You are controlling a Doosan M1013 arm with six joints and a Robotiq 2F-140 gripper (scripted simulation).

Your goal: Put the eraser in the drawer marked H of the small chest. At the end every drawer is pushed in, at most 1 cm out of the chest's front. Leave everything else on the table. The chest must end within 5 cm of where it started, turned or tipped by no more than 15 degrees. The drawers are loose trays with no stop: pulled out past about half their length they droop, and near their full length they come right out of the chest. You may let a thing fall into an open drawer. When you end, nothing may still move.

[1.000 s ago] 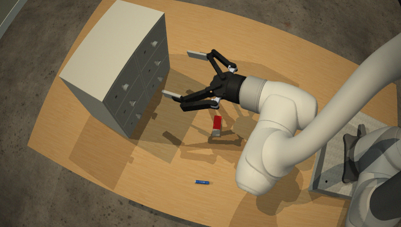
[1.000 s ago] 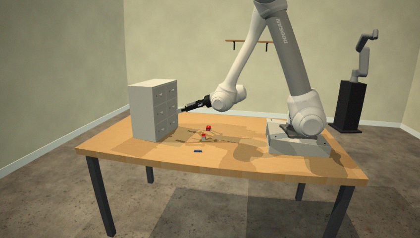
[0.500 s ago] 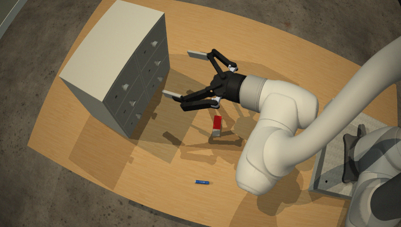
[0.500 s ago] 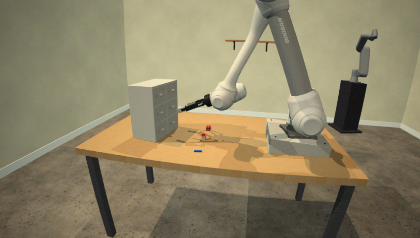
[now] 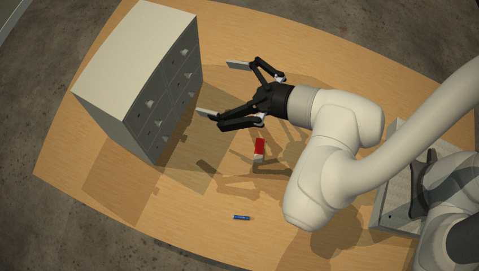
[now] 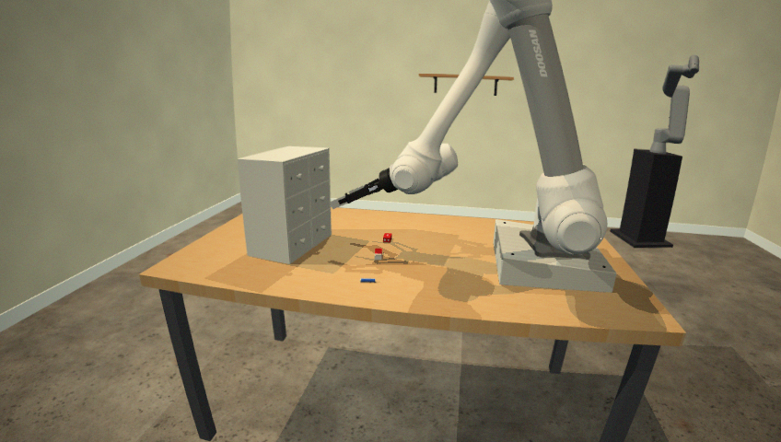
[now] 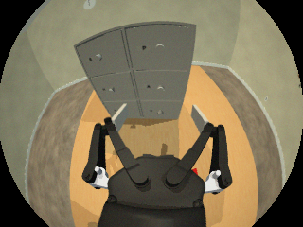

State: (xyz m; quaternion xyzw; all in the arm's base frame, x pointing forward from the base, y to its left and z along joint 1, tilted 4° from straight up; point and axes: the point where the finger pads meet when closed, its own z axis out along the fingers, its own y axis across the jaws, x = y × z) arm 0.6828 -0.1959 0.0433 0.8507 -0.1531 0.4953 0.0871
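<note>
The small grey chest stands at the table's left end. Its drawers, in two columns of three with round knobs, all look pushed in. I cannot read their letters. The eraser, a red block with a pale end, lies on the table right of the chest's front. My gripper is open wide and empty. It hangs tilted down above the table, pointing at the chest's front, its fingertips a short way from the drawers.
A small red cube lies just behind the eraser; a red speck also shows in the wrist view. A small blue cylinder lies near the table's front edge. The arm's grey base plate fills the right end.
</note>
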